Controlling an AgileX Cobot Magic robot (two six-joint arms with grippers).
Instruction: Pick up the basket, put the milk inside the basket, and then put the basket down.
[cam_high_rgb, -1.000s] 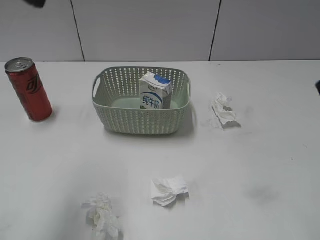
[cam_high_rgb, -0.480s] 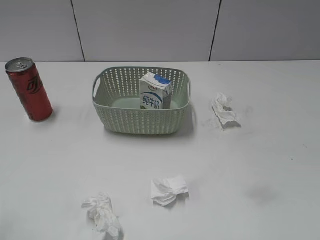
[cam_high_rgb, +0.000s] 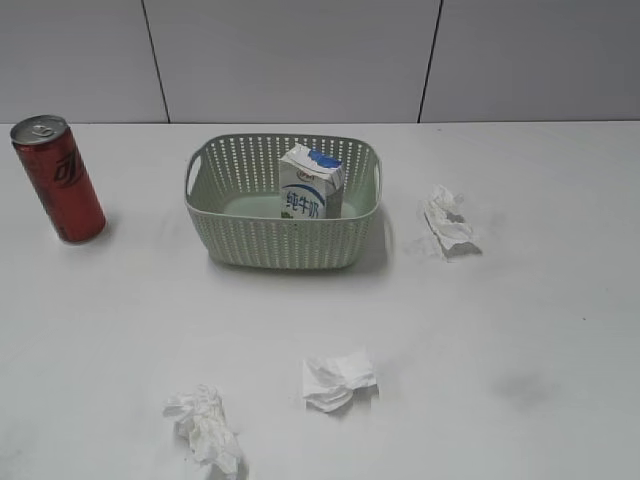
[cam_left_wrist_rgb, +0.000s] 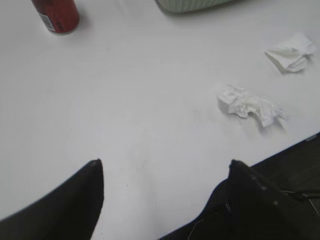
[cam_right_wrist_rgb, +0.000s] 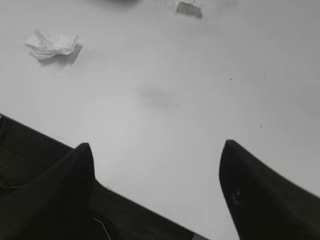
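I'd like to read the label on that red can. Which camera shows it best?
The exterior view: the red can stands upright and whole at the table's left, top and lettering visible. The left wrist view catches only its lower part at the top edge. The right wrist view doesn't show it.

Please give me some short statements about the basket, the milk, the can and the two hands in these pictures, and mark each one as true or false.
1. The milk carton stands upright inside the green basket. True.
2. The red can lies on its side to the right of the basket. False: it stands upright, to the left of the basket.
3. The left hand is shut on the basket handle. False: it is open and holds nothing, above the bare table.
4. The right hand is open and empty. True.
5. Three crumpled tissues lie on the table, outside the basket. True.
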